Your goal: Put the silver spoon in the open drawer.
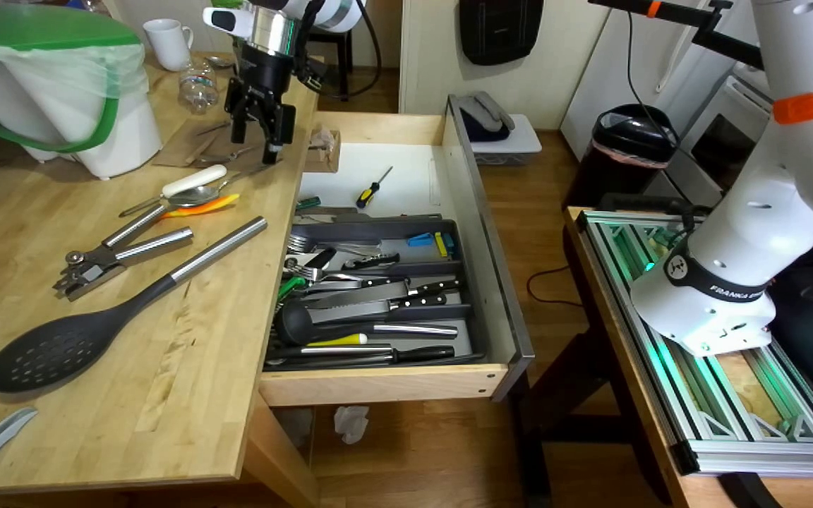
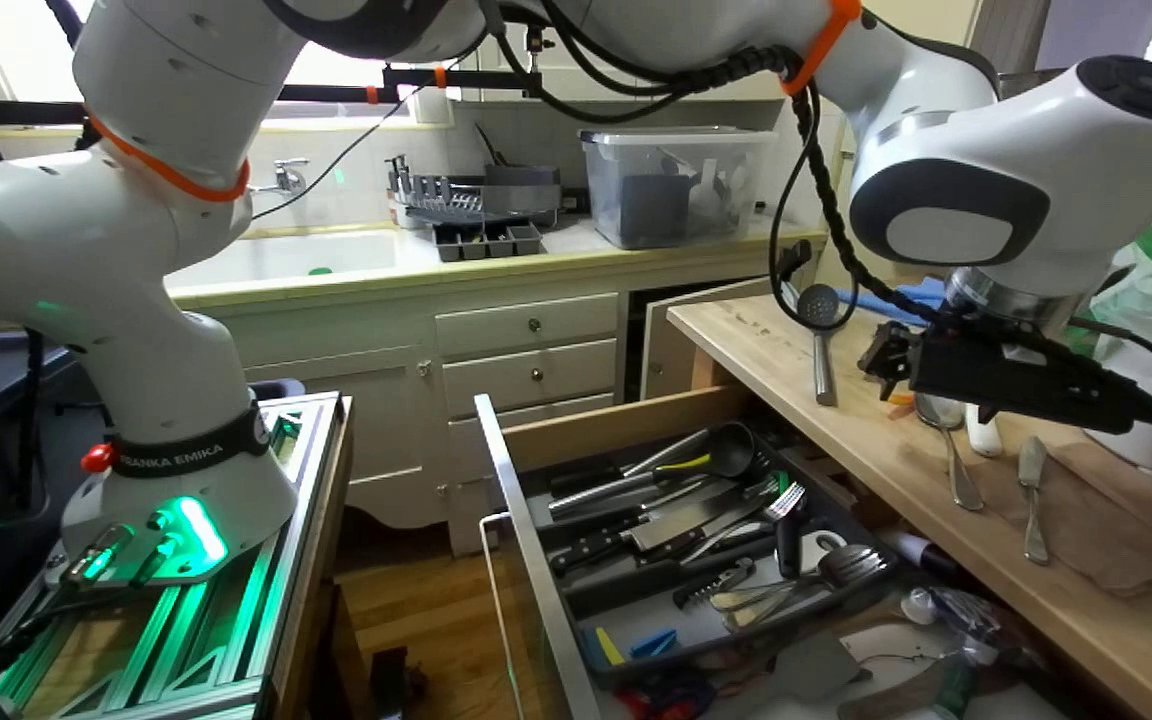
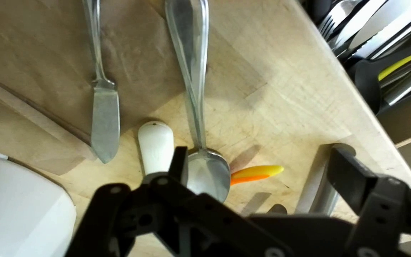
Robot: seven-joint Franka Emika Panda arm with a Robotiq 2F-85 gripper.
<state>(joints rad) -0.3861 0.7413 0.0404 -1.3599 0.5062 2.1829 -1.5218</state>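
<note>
The silver spoon (image 3: 208, 175) lies on the wooden worktop; its bowl is low in the wrist view and its handle runs to the top edge. It also shows in both exterior views (image 1: 195, 196) (image 2: 958, 470). My gripper (image 3: 265, 169) is open with nothing between its fingers, above the worktop. In the wrist view its left finger covers the bowl's left edge. The gripper also shows in an exterior view (image 1: 256, 141), pointing down. The open drawer (image 1: 385, 384) stands beside the worktop, its dark tray crowded with utensils; it also shows in an exterior view (image 2: 626, 425).
A white handle (image 3: 155, 146) and a yellow-orange handle (image 3: 257, 173) lie close beside the spoon. A butter knife (image 3: 105, 121), a silver-handled tool (image 1: 124, 247) and a large black slotted spoon (image 1: 61, 349) are on the worktop. A white bin (image 1: 124, 134) and clear bottle (image 1: 198, 88) stand there.
</note>
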